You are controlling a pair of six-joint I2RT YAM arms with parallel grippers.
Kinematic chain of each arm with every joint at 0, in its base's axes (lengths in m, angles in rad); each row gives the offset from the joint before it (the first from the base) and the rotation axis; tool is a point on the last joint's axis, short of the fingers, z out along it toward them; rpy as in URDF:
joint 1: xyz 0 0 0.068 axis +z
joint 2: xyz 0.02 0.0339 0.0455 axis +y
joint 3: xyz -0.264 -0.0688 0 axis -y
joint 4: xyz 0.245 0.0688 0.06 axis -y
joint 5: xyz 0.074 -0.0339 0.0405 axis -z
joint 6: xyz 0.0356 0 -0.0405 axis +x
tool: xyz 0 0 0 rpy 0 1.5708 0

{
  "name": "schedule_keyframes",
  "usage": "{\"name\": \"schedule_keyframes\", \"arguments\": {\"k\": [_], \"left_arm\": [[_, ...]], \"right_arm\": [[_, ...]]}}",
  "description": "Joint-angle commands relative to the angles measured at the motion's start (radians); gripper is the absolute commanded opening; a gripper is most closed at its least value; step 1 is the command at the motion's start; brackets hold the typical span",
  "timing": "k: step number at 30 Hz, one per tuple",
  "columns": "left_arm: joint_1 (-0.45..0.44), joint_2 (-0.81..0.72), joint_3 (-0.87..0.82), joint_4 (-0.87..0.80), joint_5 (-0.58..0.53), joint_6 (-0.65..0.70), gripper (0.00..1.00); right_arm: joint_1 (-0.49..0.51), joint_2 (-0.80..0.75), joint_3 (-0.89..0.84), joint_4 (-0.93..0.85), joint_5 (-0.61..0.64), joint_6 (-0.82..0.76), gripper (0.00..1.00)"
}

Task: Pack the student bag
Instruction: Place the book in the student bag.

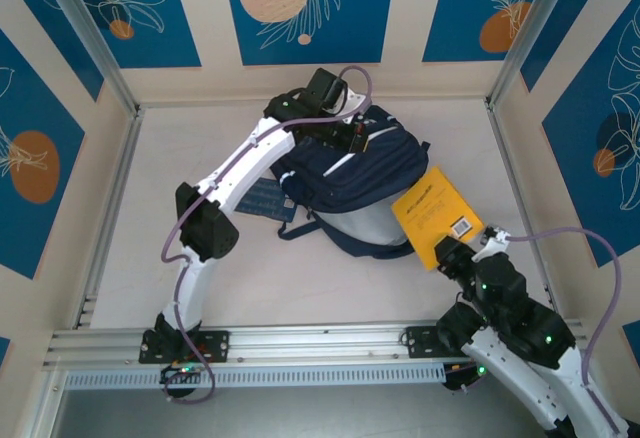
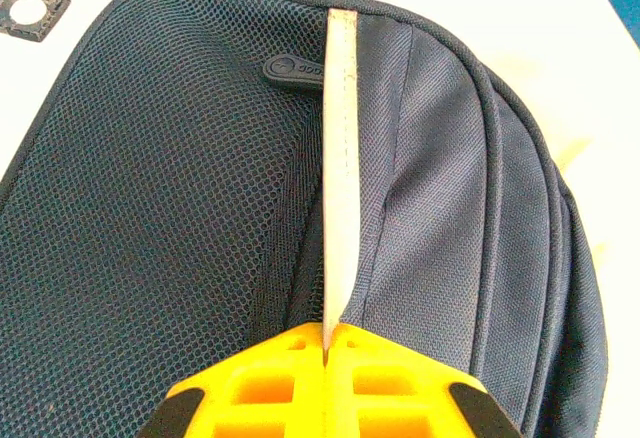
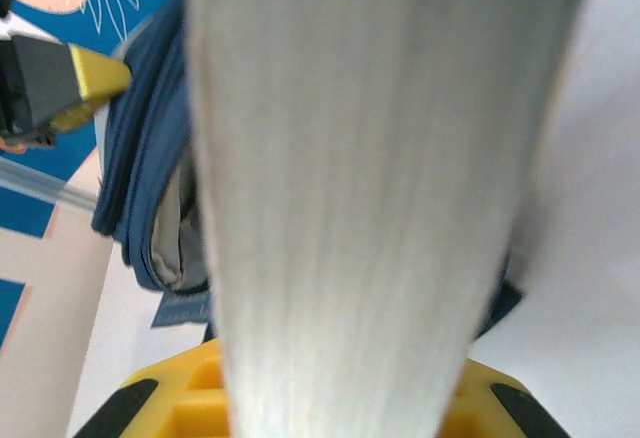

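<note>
Blue flower-printed panels (image 1: 300,8) are set around a white desk (image 1: 300,288). Toward the near right corner, a yellow book (image 1: 432,208) is grasped at its near corner by the right gripper (image 1: 455,250). In the right wrist view the book's pale page edge is seen blurred and cut off at the top, with the jaws clenched on it, and much of the student bag (image 1: 350,173) is hidden behind it. The bag lies in the middle of the desk, reaching toward the far edge, with the book against its right side. A dark blue flat item (image 1: 262,198) is seen just beside its left side, partly covered by the left arm (image 1: 250,158); what it is cannot be told. At the bag's far end the left gripper (image 2: 327,343) is clenched on a fold at the white reflective stripe (image 2: 340,158), its jaws pressed together.
</note>
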Motion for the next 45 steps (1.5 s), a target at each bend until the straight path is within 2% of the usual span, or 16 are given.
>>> {"name": "schedule_keyframes", "arguments": {"k": [1, 6, 9, 11, 15, 19, 23, 33, 41, 45], "left_arm": [[0.032, -0.084, 0.043, 0.088, 0.073, -0.048, 0.00], [0.042, -0.097, 0.042, 0.107, 0.100, -0.064, 0.00], [0.045, -0.101, 0.043, 0.109, 0.113, -0.066, 0.00], [0.045, -0.099, 0.043, 0.102, 0.115, -0.065, 0.00], [0.046, -0.097, 0.043, 0.094, 0.129, -0.060, 0.00], [0.047, -0.105, 0.043, 0.096, 0.146, -0.061, 0.00], [0.047, -0.107, 0.043, 0.105, 0.156, -0.071, 0.00], [0.048, -0.092, 0.043, 0.133, 0.207, -0.102, 0.00], [0.046, -0.064, 0.043, 0.156, 0.268, -0.146, 0.00], [0.039, -0.055, 0.042, 0.160, 0.280, -0.152, 0.00]], "right_arm": [[0.002, -0.009, -0.025, 0.170, -0.089, 0.151, 0.05], [-0.006, 0.001, -0.122, 0.339, -0.169, 0.237, 0.05], [-0.034, 0.018, -0.212, 0.511, -0.242, 0.303, 0.05], [-0.066, 0.080, -0.255, 0.649, -0.320, 0.340, 0.05], [-0.120, 0.251, -0.240, 0.784, -0.394, 0.342, 0.01], [-0.174, 0.385, -0.233, 0.916, -0.417, 0.318, 0.00], [-0.241, 0.511, -0.225, 1.036, -0.517, 0.349, 0.00], [-0.255, 0.679, -0.220, 1.206, -0.501, 0.301, 0.00], [-0.257, 0.962, -0.194, 1.492, -0.521, 0.263, 0.00], [-0.245, 1.106, -0.127, 1.560, -0.532, 0.246, 0.00]]}}
